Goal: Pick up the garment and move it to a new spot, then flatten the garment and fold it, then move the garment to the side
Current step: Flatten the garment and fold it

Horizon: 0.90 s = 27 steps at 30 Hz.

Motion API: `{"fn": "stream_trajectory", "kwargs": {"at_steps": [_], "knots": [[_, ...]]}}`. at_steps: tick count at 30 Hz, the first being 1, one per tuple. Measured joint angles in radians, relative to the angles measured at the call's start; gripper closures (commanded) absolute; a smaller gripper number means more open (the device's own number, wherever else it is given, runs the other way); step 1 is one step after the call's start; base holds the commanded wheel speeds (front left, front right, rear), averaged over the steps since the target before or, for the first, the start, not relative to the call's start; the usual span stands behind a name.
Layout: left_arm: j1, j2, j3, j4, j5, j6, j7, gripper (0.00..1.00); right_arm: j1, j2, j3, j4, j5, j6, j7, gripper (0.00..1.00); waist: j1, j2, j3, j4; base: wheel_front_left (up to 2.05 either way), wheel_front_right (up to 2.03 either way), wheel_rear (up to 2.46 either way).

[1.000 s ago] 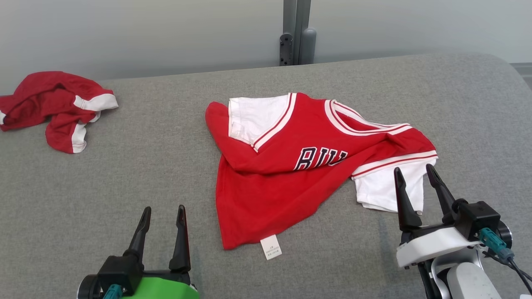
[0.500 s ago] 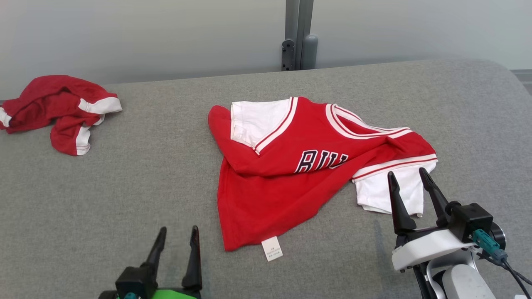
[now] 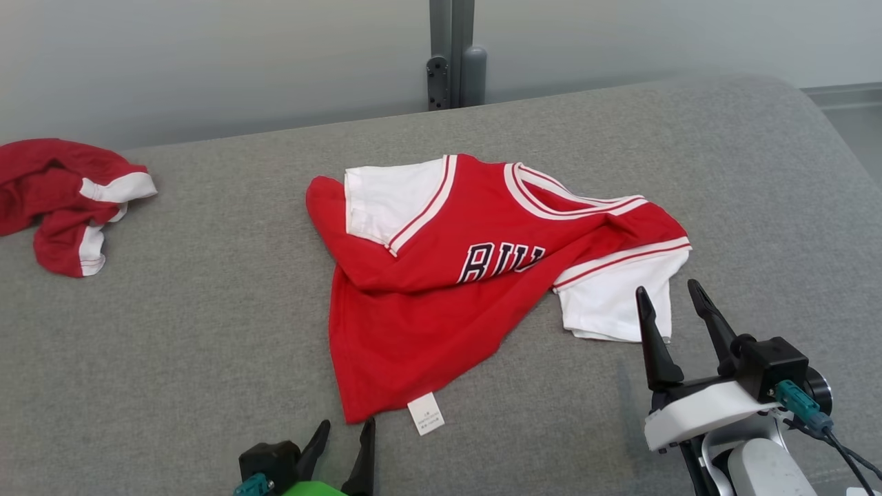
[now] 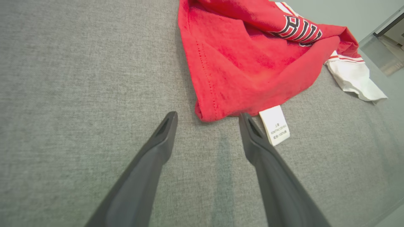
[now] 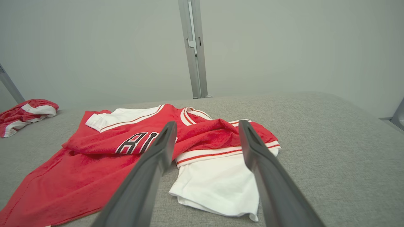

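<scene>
The grey padded bench (image 3: 172, 331) carries everything. The red and white shirt (image 3: 441, 296) lies rumpled near its middle, unfolded and not flat, one side doubled over the chest lettering. Its long axis runs from the near hem corner away toward the collar, leaning to the robot's right. A second red garment (image 3: 62, 193) is bunched at the far left, well apart.

The right pincer (image 3: 667, 289) stands with its jaws wide apart and empty, just short of the shirt's white sleeve (image 3: 606, 303) on the right side. The left pincer (image 3: 346, 422) is also spread wide and holds nothing. It points at the near hem corner, beside the white care label (image 3: 425, 413).

The left arm looks the nearer one, so I judge the first pick would start at that corner.

The left wrist view shows the hem corner (image 4: 208, 110) lying between the tips of the left pincer (image 4: 207, 115), with the label (image 4: 274, 124) just outside one finger, a closeness the head view barely gives. The right wrist view shows the sleeve (image 5: 217, 179) lying low between and beyond the fingers of the right pincer (image 5: 207, 123). How high that pincer hangs above the cloth I cannot tell.
</scene>
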<state>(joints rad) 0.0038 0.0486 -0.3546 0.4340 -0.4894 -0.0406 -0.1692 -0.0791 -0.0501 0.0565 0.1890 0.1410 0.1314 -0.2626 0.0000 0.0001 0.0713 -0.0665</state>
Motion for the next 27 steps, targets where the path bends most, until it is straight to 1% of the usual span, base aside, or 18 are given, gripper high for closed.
{"fn": "stream_trajectory", "kwargs": {"at_steps": [3,9,10,11,12,13,14,19,23,27], "knots": [[-0.029,0.000,0.001,0.039,-0.005,0.020,-0.006,0.00,-0.005,0.000,-0.004,0.000,-0.002,0.000,0.000,0.00,0.0000,0.0000,0.011,-0.023,0.00,0.00,0.00],[-0.068,0.000,0.001,0.090,-0.022,0.030,-0.021,0.00,-0.007,0.000,-0.017,-0.001,-0.005,0.000,0.000,0.00,0.0000,0.0000,0.039,-0.058,0.00,0.00,0.00],[-0.075,0.000,0.000,0.096,-0.027,0.032,-0.026,0.04,-0.007,0.000,-0.021,0.002,-0.006,0.000,0.000,0.00,0.0000,0.0000,0.043,-0.063,0.00,0.00,0.00],[-0.087,0.000,-0.003,0.108,-0.031,0.032,-0.032,0.42,-0.007,0.000,-0.025,0.014,-0.012,0.000,0.000,0.00,0.0000,0.0000,0.050,-0.069,0.00,0.00,0.00],[-0.092,0.000,-0.005,0.114,-0.033,0.032,-0.035,0.57,-0.007,0.000,-0.027,0.024,-0.012,0.000,0.000,0.00,0.0000,0.0000,0.053,-0.072,0.00,0.00,0.00],[-0.098,0.001,-0.008,0.120,-0.036,0.032,-0.035,0.85,-0.007,0.000,-0.031,0.036,-0.012,0.000,0.000,0.00,0.0000,0.0000,0.056,-0.073,0.00,0.00,0.00],[-0.104,0.002,-0.012,0.124,-0.039,0.032,-0.036,1.00,-0.007,0.000,-0.036,0.050,-0.014,0.000,0.000,0.00,0.0000,0.0000,0.058,-0.075,0.00,0.00,0.00],[-0.113,0.000,-0.026,0.116,-0.048,0.031,-0.055,1.00,-0.008,-0.001,-0.086,0.151,-0.011,0.000,0.006,0.00,0.0000,0.0000,0.062,-0.064,0.00,0.00,0.00],[-0.118,0.008,0.004,0.062,-0.046,0.042,-0.078,1.00,-0.025,0.000,-0.101,0.222,0.024,0.000,0.007,0.00,0.0000,0.0000,0.064,-0.046,0.00,0.00,0.00],[-0.113,0.024,0.036,-0.009,-0.045,0.058,-0.087,1.00,-0.060,0.000,-0.111,0.287,0.032,0.000,0.007,0.00,0.0000,0.0000,0.066,-0.023,0.00,0.00,0.00]]}}
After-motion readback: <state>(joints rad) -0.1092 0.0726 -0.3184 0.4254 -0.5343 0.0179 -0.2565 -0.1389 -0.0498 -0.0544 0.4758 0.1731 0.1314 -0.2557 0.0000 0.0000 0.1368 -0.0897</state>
